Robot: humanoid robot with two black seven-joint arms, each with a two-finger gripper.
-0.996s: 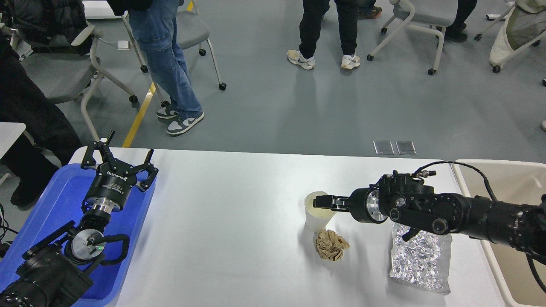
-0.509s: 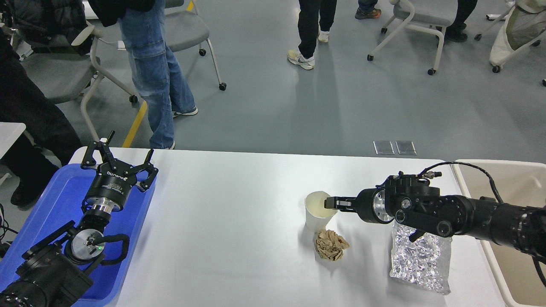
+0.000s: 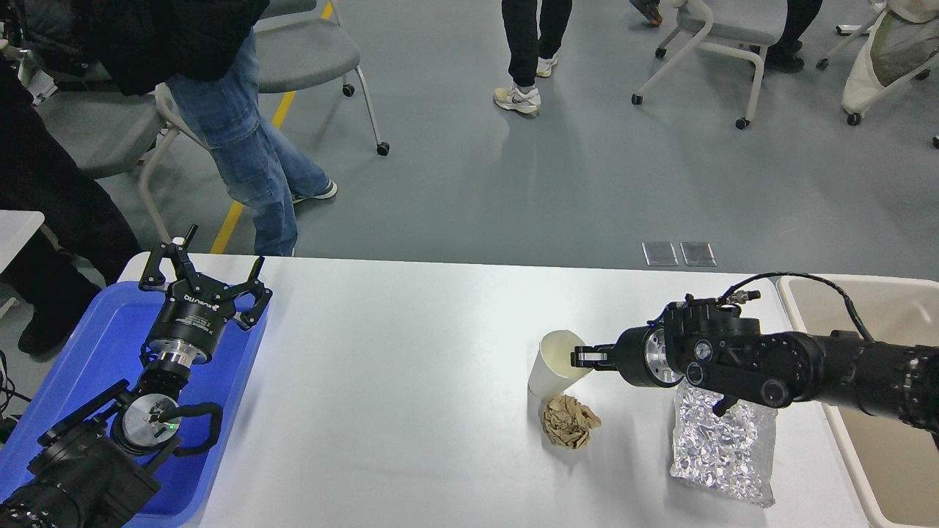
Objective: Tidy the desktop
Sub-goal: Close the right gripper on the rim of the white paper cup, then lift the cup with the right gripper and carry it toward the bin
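The white desktop (image 3: 396, 381) carries a white paper cup (image 3: 552, 367), a crumpled brown paper ball (image 3: 569, 421) just in front of it, and a silver foil bag (image 3: 722, 444) at the right. My right gripper (image 3: 581, 358) is shut on the cup's right rim, and the cup leans toward it. My left gripper (image 3: 202, 275) is open and empty above the blue tray (image 3: 81, 345) at the left edge.
A beige bin (image 3: 873, 315) stands at the desktop's right end. People and wheeled chairs (image 3: 722, 29) are on the grey floor beyond the far edge; one person in jeans (image 3: 242, 154) stands close to the far left corner.
My right gripper has pulled right with the cup's rim, tilting the cup toward it. The left arm has not moved. People behind have walked.
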